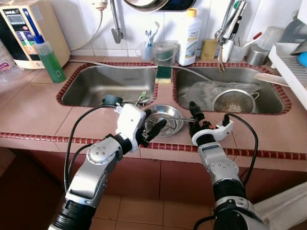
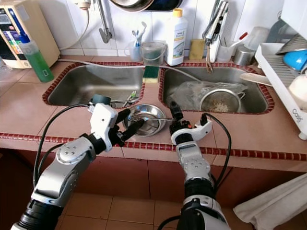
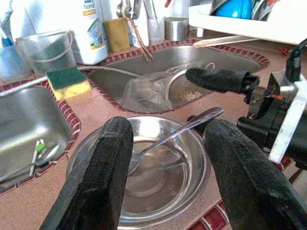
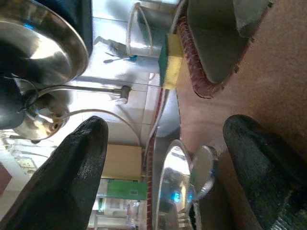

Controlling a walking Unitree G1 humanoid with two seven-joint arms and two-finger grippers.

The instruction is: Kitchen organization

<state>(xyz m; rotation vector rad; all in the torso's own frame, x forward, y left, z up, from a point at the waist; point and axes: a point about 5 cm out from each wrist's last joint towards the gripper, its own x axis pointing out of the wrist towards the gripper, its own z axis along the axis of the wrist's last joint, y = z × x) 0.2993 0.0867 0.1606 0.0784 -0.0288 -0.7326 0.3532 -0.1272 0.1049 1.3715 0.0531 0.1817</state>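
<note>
A shallow steel bowl (image 1: 168,125) sits on the tiled counter strip between the two sinks. A fork (image 1: 183,119) lies in it, with its handle reaching over the right rim. My left gripper (image 1: 154,122) is open at the bowl's left edge, and its two black fingers (image 3: 96,182) frame the bowl (image 3: 144,187) and fork (image 3: 178,132) in the left wrist view. My right gripper (image 1: 209,113) is open just right of the bowl, fingers upward. The fork's handle end (image 4: 204,172) lies between its fingers (image 4: 76,182), untouched.
The left sink (image 1: 110,86) holds a few utensils. The right sink (image 1: 268,98) holds a strainer (image 1: 233,100) and a plastic bag (image 1: 201,91). A sponge (image 1: 164,73), cups, a detergent bottle (image 1: 188,38) and a green soap bottle (image 1: 50,60) stand behind. A dish rack (image 1: 292,67) stands far right.
</note>
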